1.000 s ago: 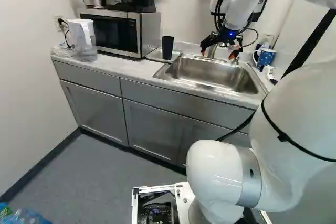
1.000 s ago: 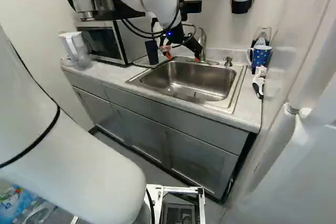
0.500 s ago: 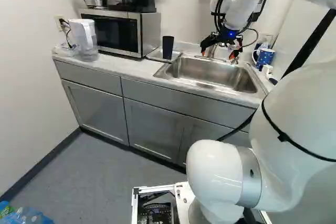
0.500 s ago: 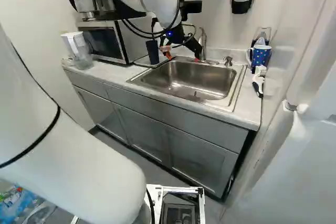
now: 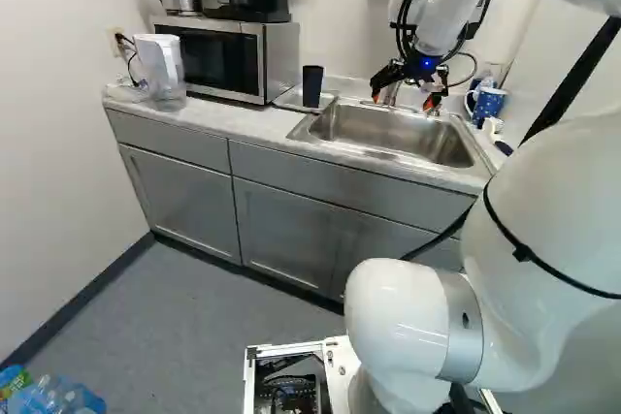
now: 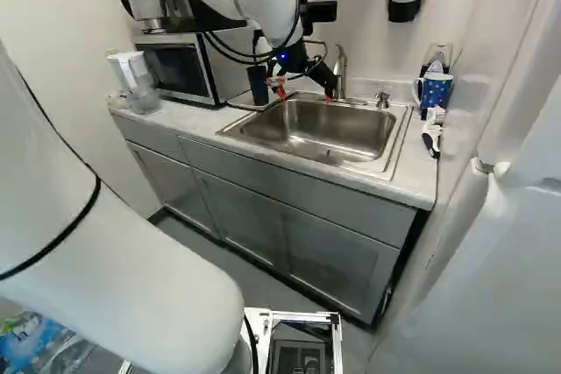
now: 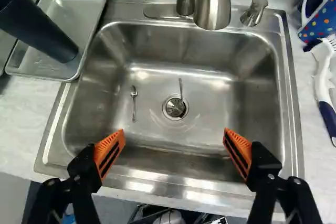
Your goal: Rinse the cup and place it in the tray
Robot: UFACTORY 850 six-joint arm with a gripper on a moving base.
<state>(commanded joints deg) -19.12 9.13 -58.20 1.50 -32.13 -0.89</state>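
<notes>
The claw (image 7: 174,132) is released, its fingers spread wide above the sink (image 7: 210,95), gripping nothing. The dark cup (image 7: 39,27) stands upright in the tray (image 7: 79,11), on the desk (image 7: 23,100) left of the sink, probably so drips stay contained. If it is already rinsed, the task looks done, and the claw's distance avoids knocking it. The dotted mug (image 7: 321,20), right of the sink, likely plays no part.

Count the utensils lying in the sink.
2: a spoon beside the drain, on the side nearer the tray, and a slim utensil with one end at the drain.
</notes>
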